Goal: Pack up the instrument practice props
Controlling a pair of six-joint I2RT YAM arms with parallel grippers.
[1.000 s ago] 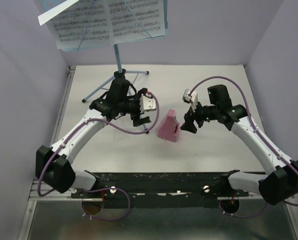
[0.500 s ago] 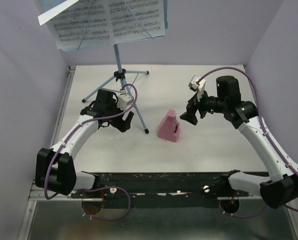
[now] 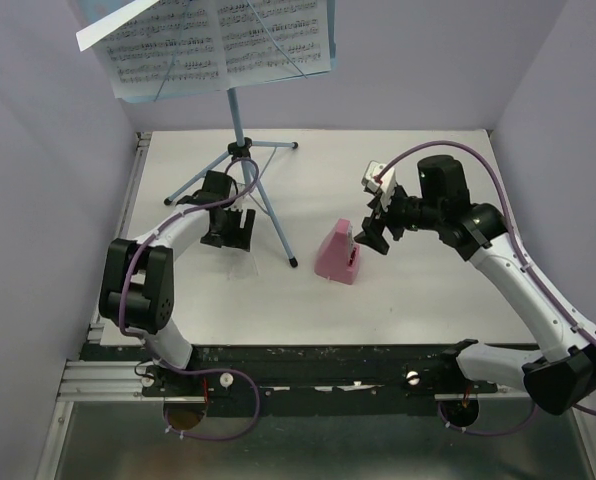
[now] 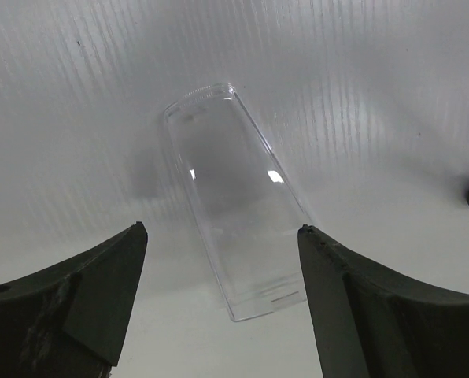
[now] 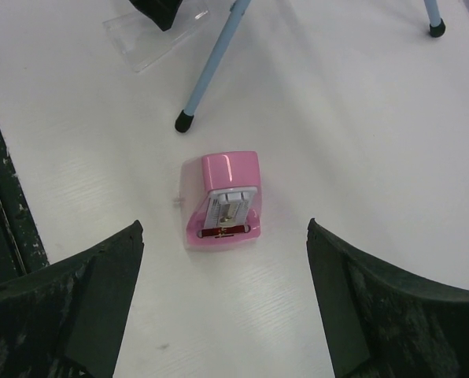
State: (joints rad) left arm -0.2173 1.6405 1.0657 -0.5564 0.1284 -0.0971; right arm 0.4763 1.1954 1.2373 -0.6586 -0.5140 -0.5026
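Currently both arms are at the approach stage: the left gripper [image 4: 221,230] hangs wide open and empty over a flat clear cover [image 4: 234,213], the right gripper [image 5: 223,224] likewise over the pink metronome [image 5: 223,201], which calls for descending, then closing.

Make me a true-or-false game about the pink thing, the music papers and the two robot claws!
1. The pink metronome sits on the table with no claw holding it. True.
2. The music pages lie flat on the table. False: they rest up on the blue music stand, on its desk.
3. The left claw is open over a clear plastic cover lying on the table. True.
4. The right claw is shut on the metronome. False: it is open and apart from it.
5. The music stand lies on its side. False: it stands upright on its legs.
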